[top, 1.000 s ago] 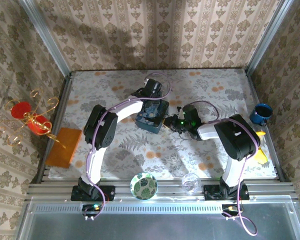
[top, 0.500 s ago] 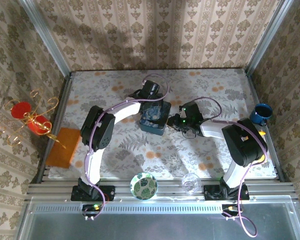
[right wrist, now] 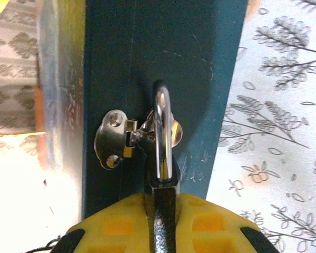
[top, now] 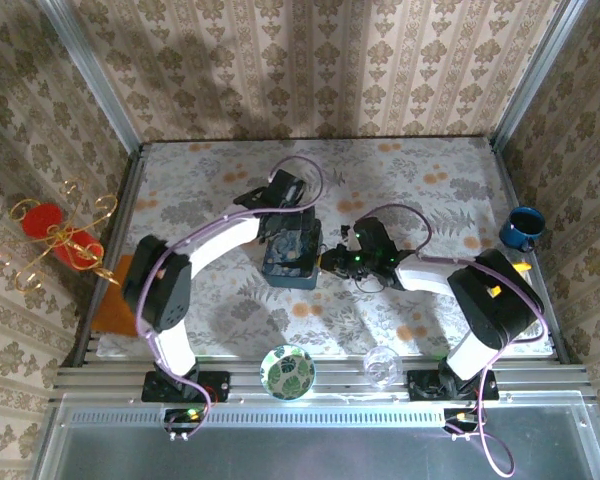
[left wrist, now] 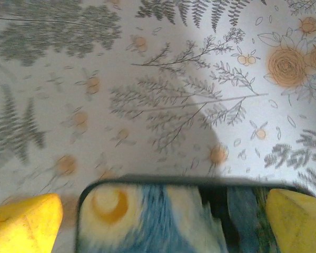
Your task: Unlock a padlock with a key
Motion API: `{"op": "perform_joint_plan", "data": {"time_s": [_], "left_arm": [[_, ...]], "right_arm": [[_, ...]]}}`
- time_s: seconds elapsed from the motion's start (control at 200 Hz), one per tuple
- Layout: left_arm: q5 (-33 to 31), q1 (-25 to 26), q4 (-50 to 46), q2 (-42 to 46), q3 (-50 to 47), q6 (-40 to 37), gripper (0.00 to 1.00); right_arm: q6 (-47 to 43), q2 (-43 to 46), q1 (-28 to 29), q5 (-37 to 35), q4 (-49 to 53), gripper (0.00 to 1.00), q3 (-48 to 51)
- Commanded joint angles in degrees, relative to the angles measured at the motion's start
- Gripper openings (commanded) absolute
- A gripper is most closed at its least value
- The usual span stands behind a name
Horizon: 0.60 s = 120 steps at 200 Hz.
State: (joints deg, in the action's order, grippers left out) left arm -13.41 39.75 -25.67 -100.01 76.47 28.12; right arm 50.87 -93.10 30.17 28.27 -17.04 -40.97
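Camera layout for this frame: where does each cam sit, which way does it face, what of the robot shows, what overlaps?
Top external: above and behind the bases, looking down on the table; both arms show, meeting at the blue tin.
Left wrist: on the left arm, facing down at the tin's lid and the table; left jaws, open, flank the tin.
Right wrist: on the right arm, facing the tin's side and hasp; right jaws shut on the padlock.
Shared: the tin, in all three.
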Motion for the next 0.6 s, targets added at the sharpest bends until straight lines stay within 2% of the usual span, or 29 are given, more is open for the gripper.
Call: {"op": "perform_joint_plan", "data": {"time_s": [0.0,0.145,0.315,0.41,0.595], "left_arm": [[-7.18,1.73,-8.53,7.83,-3.61,1.68,1.00],[-8.17,4.21,-9.93,16.98,-11.25,7.03,1.00],[-9.06,10.83,-10.07,23.10,-17.66,10.66,1.00],[-9.98,15.08,-7.72,23.05,-19.11,10.65,1.00],[-11.82,21.17,-6.04,17.45,-18.02,9.59,1.00]], "right_arm": [[-3.10,2.42,-0.89,5.08,-1.72,0.00,-0.14],[-3.22,1.72,-1.41,3.94,-1.06,0.00,-0.66],[-1.28,-1.00,-1.52,2.34,-3.07,0.00,-1.15],[0.49,-3.27,-1.52,2.85,-6.35,0.00,-0.95],[4.19,-5.43,-1.41,3.49,-12.00,0.00,1.68]]}}
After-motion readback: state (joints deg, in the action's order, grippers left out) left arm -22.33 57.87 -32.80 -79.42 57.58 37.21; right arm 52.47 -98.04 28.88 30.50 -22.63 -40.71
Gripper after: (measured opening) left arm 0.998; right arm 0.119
